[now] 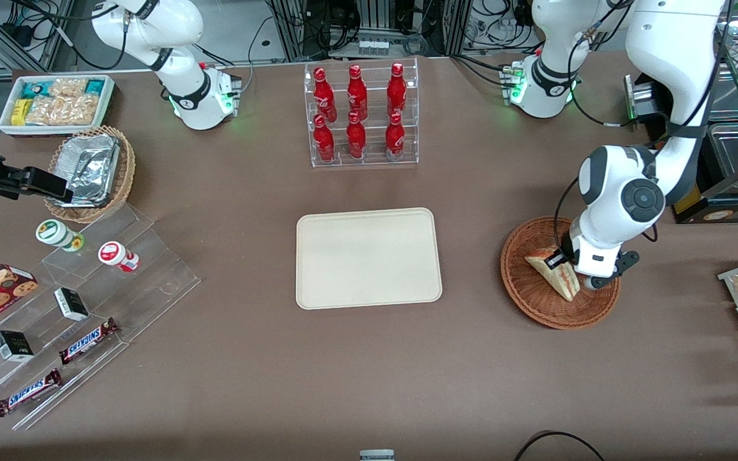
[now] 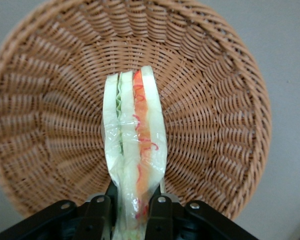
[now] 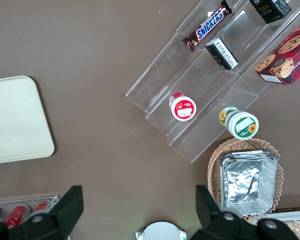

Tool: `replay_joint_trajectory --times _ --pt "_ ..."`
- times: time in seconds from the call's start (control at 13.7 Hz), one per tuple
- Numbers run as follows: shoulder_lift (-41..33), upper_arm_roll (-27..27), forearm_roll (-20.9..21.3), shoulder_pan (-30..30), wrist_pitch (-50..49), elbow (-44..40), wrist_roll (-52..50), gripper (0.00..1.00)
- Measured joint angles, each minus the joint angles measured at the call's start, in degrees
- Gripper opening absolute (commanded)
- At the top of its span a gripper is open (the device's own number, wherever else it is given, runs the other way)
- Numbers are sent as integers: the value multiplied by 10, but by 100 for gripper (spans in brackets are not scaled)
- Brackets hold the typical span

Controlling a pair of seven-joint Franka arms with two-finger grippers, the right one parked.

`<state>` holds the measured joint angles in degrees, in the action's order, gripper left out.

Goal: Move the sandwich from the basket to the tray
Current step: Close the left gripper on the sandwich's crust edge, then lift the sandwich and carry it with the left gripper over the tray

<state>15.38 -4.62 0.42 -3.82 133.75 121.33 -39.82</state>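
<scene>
Now the claw (image 2: pixel 131 212) is clenched on the wrapped triangular pale-bread sandwich (image 2: pixel 134 150), just above the round reddish-brown wicker basket (image 2: pixel 215 100).

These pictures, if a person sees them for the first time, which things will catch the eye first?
Most striking is the gripper shut on the wrapped sandwich, over the basket toward the working arm's end of the table. Next comes the bare cream tray at the table's middle, and the rack of red bottles, farther from the front camera than the tray.
</scene>
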Motion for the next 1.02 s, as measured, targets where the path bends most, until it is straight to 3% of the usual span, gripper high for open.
replay_joint_trajectory --times 0.36,0.58,1.02 --pt "-21 -25 13 -6 -185 -152 6 0" --pt "-18 -44 12 -37 -221 -216 5 0" --pt "33 -51 12 -155 -226 -274 2 0"
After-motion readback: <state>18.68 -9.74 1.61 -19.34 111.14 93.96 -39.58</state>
